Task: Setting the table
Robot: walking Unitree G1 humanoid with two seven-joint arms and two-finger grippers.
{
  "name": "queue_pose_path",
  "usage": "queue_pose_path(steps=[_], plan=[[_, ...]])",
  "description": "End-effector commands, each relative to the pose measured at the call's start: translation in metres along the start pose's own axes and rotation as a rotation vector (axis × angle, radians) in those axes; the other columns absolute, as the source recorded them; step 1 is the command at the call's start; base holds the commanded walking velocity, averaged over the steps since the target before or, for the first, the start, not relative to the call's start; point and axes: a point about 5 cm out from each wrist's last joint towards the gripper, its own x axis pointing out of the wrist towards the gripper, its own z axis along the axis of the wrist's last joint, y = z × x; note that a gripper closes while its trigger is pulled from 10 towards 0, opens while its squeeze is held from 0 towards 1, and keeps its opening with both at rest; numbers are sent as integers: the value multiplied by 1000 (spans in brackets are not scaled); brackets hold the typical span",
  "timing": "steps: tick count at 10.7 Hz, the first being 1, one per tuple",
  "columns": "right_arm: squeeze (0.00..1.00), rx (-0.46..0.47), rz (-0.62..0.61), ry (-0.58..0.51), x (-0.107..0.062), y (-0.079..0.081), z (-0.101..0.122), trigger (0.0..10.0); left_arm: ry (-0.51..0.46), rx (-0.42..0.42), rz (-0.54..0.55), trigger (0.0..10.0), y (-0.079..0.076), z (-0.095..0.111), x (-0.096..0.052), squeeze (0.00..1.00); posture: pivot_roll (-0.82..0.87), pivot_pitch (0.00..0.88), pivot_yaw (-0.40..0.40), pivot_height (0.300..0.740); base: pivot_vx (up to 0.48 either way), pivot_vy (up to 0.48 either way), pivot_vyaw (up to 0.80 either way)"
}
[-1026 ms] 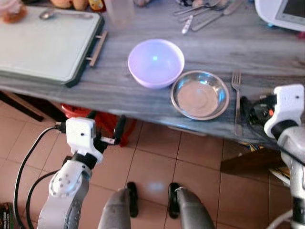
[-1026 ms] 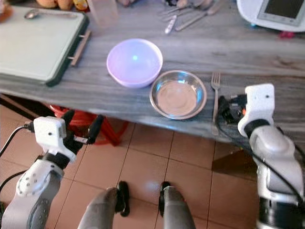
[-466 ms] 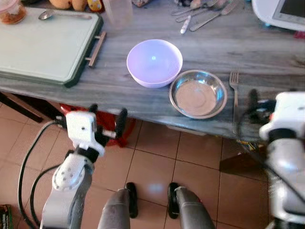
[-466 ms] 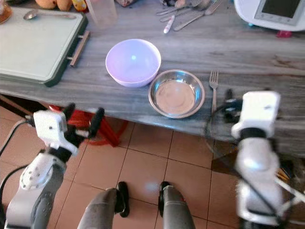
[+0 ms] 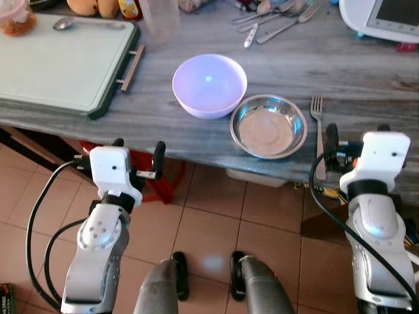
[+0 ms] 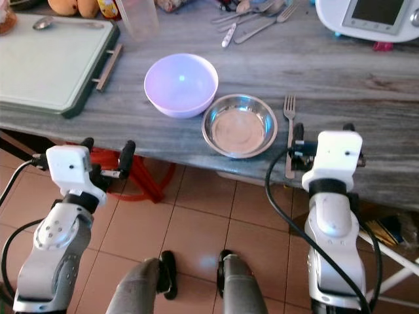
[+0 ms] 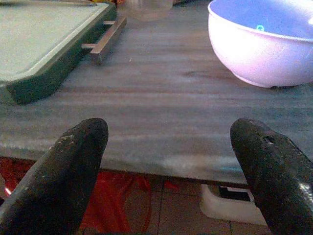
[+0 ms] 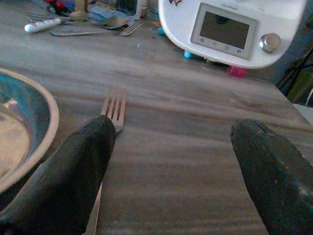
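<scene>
Right gripper (image 6: 321,140) spread wide, empty, fork (image 6: 289,131) just beside left finger; drawing away from it, already laid. Left gripper (image 5: 135,157) likewise agape, idle.

Silver arms, white wrist boxes, black cables, black-fingered left claw (image 5: 137,150).

— What colours ahead of the left end effector (image 7: 168,161)?
— Grey streaked surface (image 5: 366,72), lavender bowl (image 5: 209,85).
— By the right end effector (image 8: 171,166)?
— Silver dish (image 5: 268,126), silver fork (image 5: 319,127).
</scene>
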Motion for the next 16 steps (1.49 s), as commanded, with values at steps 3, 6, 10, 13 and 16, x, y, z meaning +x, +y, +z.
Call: queue_pose_path(steps=[3, 6, 10, 13, 16], plan=[[0, -8, -7, 21, -4, 0, -7, 10000, 37, 7, 28, 10000, 4, -8, -4, 0, -14, 237, 22, 740, -329, 0, 0], [0, -2, 7, 28, -4, 5, -9, 10000, 38, 8, 26, 10000, 4, -8, -4, 0, -12, 238, 20, 740, -324, 0, 0], [0, 28, 41, 30, -6, 21, -20, 10000, 40, 5, 29, 10000, 3, -15, -1, 0, -19, 188, 24, 740, -310, 0, 0], [0, 74, 98, 8, -5, 40, -22, 10000, 34, 7, 13, 10000, -2, -21, 14, 0, -25, 139, 28, 740, -99, 0, 0], [0, 54, 96, 12, -1, 45, -35, 10000, 38, -69, -16, 10000, -12, -31, 13, 0, -31, 147, 26, 740, 0, 0, -267]])
